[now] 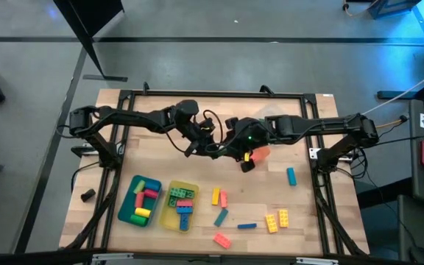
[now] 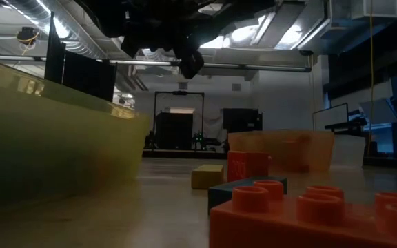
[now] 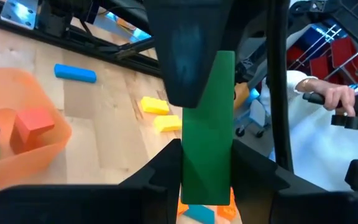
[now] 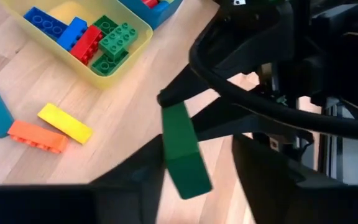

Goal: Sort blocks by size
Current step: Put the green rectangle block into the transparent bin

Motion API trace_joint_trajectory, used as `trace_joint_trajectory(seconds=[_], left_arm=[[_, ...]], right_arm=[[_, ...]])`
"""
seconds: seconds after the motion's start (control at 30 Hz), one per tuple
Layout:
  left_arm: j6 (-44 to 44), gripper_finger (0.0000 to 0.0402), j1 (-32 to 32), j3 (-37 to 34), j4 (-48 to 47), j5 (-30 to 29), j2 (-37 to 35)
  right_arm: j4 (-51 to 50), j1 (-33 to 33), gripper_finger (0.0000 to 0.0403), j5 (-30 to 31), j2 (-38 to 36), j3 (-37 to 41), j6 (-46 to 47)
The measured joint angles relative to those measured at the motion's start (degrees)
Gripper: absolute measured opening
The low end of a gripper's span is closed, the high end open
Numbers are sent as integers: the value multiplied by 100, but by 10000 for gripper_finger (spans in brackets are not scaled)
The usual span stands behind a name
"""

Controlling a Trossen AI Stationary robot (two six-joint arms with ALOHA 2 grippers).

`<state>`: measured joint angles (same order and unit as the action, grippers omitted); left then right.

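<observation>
My left gripper (image 3: 207, 177) is shut on a long green block (image 3: 209, 124) above the middle of the table (image 1: 197, 177). My right gripper (image 4: 194, 183) is open. Its fingers (image 4: 266, 174) stand on either side of the block's free end (image 4: 188, 177). I cannot tell whether they touch it. In the high view both grippers meet at the centre, my left (image 1: 210, 143) and my right (image 1: 235, 149). Several loose blocks (image 1: 274, 219) lie on the near right of the table. My left gripper pinches the green block between its two fingers (image 3: 160, 171), on the block's two long sides (image 3: 194, 165) toward one end. The block runs on past the fingertips along the fingers. It is lifted clear of the table and slants downward (image 4: 180, 134).
An orange tray (image 1: 262, 152) with a red block (image 3: 33, 124) lies under the right arm. A teal tray (image 1: 140, 200) and a yellow tray (image 1: 181, 206) with blocks stand near left. A person's hand (image 3: 328, 93) shows beyond the table.
</observation>
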<state>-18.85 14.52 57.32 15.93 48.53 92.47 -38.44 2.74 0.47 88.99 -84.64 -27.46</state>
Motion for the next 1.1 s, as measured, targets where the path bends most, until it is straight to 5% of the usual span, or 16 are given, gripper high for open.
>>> trace_joint_trajectory(seconds=[0.27, 0.47, 0.8, 1.1], left_arm=[[107, 104, 7, 0, -9, 83, -9], [248, 114, 4, 0, -27, -23, -9], [557, 202, -45, 0, -76, -754, -9], [471, 206, 633, -4, -951, -717, -220]], right_arm=[[-51, 11, 67, -61, 0, 2, -76], [-129, 7, 66, -44, 2, 2, 5], [-561, -20, 65, 131, 4, 0, 335], [-2190, -28, 82, 1964, 7, -4, 759]])
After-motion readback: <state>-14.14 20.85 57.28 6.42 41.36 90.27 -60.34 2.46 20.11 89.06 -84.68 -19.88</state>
